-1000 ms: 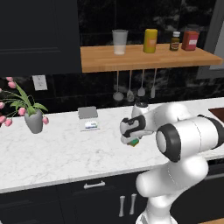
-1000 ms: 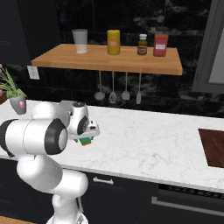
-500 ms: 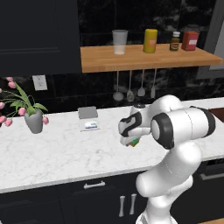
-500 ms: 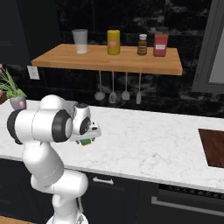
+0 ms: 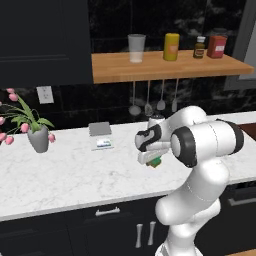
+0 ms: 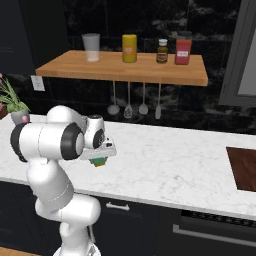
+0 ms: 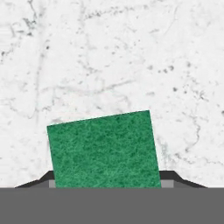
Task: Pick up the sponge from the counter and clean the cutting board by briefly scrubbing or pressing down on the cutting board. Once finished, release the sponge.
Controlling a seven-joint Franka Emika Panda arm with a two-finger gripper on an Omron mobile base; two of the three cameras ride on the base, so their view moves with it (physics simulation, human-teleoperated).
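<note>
I see my gripper [image 5: 154, 161] low over the counter [image 5: 75, 175], pointing down. The sponge [image 7: 104, 150] sits right under it, green side up and a bit crooked, with a dark finger [image 7: 43, 178] at each side. The fingers look close to it, but I cannot tell if they squeeze it. The board [image 6: 243, 167] lies far off to the right. A grey box [image 5: 100, 135] and a plant [image 5: 30, 127] stand to the left.
</note>
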